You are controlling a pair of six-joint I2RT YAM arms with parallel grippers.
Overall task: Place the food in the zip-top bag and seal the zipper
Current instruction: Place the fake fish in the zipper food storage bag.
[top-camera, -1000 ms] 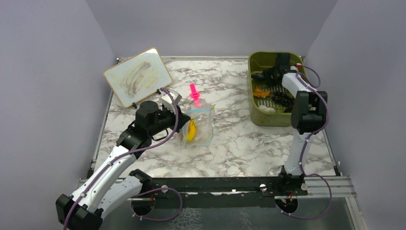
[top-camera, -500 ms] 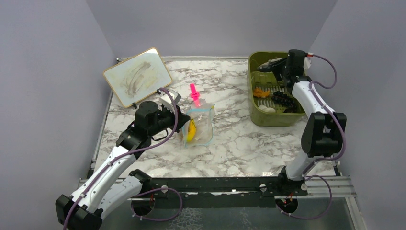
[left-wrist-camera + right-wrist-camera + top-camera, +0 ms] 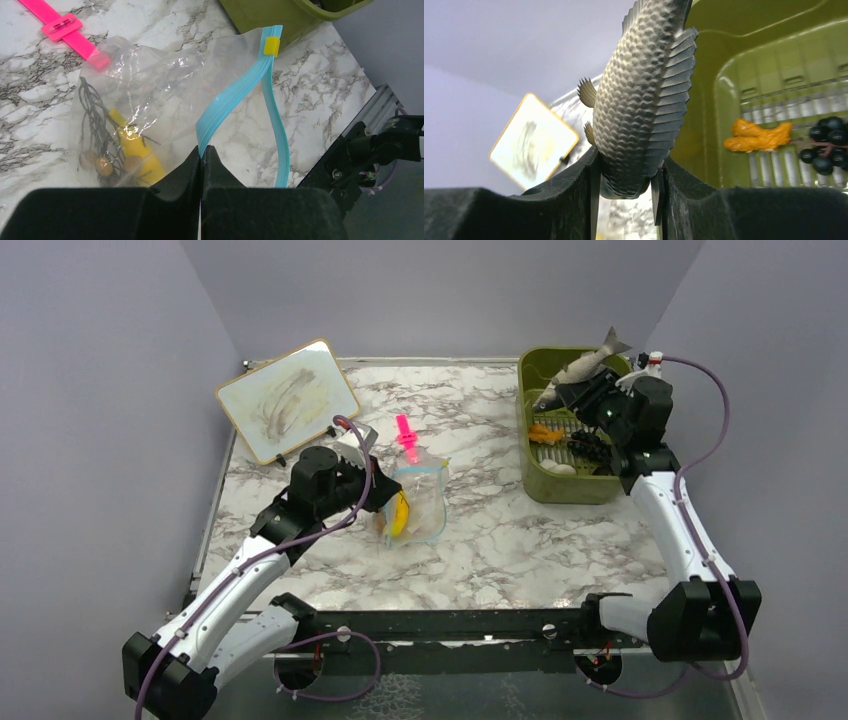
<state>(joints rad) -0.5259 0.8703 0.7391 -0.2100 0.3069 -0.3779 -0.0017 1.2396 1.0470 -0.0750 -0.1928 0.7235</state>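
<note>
The clear zip-top bag (image 3: 418, 502) lies mid-table with a yellow banana (image 3: 401, 513) and brownish bits (image 3: 102, 165) inside. Its blue-teal zipper (image 3: 235, 100) gapes open. My left gripper (image 3: 204, 150) is shut on the zipper's near end; it also shows in the top view (image 3: 378, 490). My right gripper (image 3: 578, 388) is shut on the grey fish (image 3: 580, 367) and holds it above the olive-green bin (image 3: 533, 460). The fish fills the right wrist view (image 3: 644, 95). An orange piece (image 3: 758, 137), a dark grape bunch (image 3: 826, 150) and a white piece (image 3: 562, 469) lie in the bin.
A pink clip (image 3: 406, 437) lies just behind the bag. A small whiteboard (image 3: 287, 400) leans at the back left. Grey walls close in the table on three sides.
My right gripper has lifted the grey fish out of the bin. The left gripper has hardly moved and keeps its hold on the zipper.
</note>
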